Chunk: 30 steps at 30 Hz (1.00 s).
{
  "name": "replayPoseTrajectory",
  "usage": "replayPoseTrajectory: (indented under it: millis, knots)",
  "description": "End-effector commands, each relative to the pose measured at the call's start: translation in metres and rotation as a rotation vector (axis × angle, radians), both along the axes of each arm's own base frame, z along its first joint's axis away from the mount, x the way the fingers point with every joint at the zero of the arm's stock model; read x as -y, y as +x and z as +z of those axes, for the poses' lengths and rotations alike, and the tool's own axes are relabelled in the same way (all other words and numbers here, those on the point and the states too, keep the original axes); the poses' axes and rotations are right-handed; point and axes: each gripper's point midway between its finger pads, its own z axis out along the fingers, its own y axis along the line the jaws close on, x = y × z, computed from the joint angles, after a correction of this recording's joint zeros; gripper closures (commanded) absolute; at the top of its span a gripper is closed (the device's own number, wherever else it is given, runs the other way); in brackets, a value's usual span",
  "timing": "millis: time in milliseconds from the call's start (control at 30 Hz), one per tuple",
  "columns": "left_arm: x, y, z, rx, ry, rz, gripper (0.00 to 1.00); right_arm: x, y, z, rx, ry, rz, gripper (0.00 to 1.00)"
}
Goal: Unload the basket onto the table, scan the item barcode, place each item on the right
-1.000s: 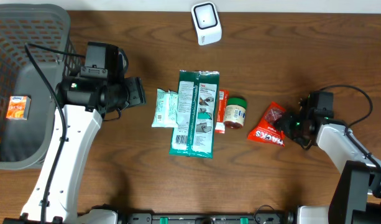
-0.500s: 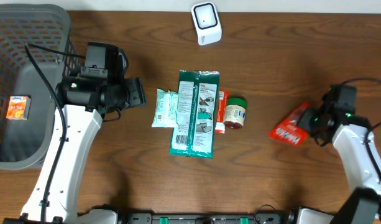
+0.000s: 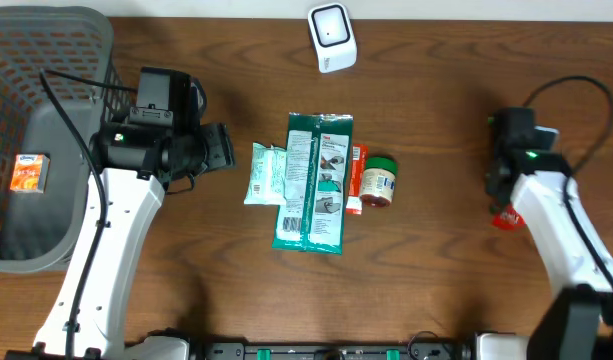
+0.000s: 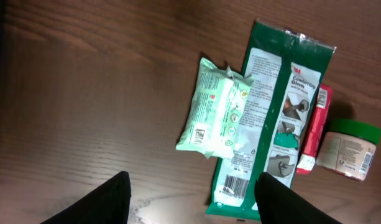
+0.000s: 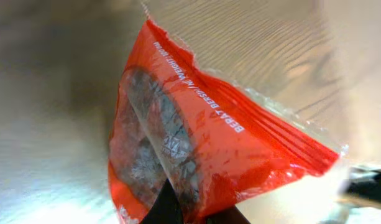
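While the left gripper (image 4: 190,204) hangs spread over the table (image 3: 436,90), the basket (image 3: 16,70) lies behind it. Ahead of that gripper lie the green pack (image 4: 274,118) and, overlapping its near edge, the wipes (image 4: 218,109). The red bag (image 5: 196,137) is pinched at one edge by the right gripper (image 5: 190,210), mostly hidden beneath its wrist in the overhead view. Scanner (image 3: 331,38) and jar (image 3: 380,181) lie well apart from that gripper.

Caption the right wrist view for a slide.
Right gripper pinches a red packet over the blurred table.
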Motion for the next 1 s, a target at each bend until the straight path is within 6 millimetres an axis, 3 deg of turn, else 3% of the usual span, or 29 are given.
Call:
replayPoseTrajectory:
  millis: [0, 133, 333, 467, 600, 633, 667, 800, 967]
  knots:
    - [-0.001, 0.002, -0.001, 0.008, 0.007, 0.004, 0.36, 0.022, 0.001, 0.008, -0.208, -0.287, 0.082, 0.99]
    - [-0.001, 0.002, -0.001, 0.009, 0.007, 0.004, 0.36, 0.009, 0.011, -0.023, -0.276, -0.297, 0.127, 0.99]
    - [-0.001, 0.002, -0.001, 0.009, 0.007, 0.005, 0.36, -0.028, 0.03, -0.049, -0.241, -0.247, 0.212, 0.99]
    - [-0.001, 0.002, -0.001, 0.009, 0.007, 0.004, 0.36, -0.058, 0.036, -0.07, -0.18, -0.104, 0.225, 0.99]
    - [-0.001, 0.003, -0.001, 0.013, 0.007, 0.005, 0.35, -0.097, 0.042, -0.094, -0.113, 0.151, 0.231, 0.95]
    - [-0.001, 0.003, 0.0, 0.014, 0.006, 0.005, 0.36, -0.105, 0.044, -0.098, -0.101, 0.201, 0.23, 0.93]
    - [-0.001, 0.004, 0.0, 0.017, 0.006, 0.005, 0.36, -0.116, 0.046, -0.102, -0.092, 0.27, 0.243, 0.84]
    - [-0.001, 0.005, 0.0, 0.021, 0.006, 0.005, 0.35, -0.13, 0.059, -0.091, -0.061, 0.336, 0.297, 0.6]
    - [0.0, 0.006, 0.001, 0.028, 0.005, 0.004, 0.36, -0.152, 0.08, -0.038, -0.011, 0.442, 0.43, 0.38]
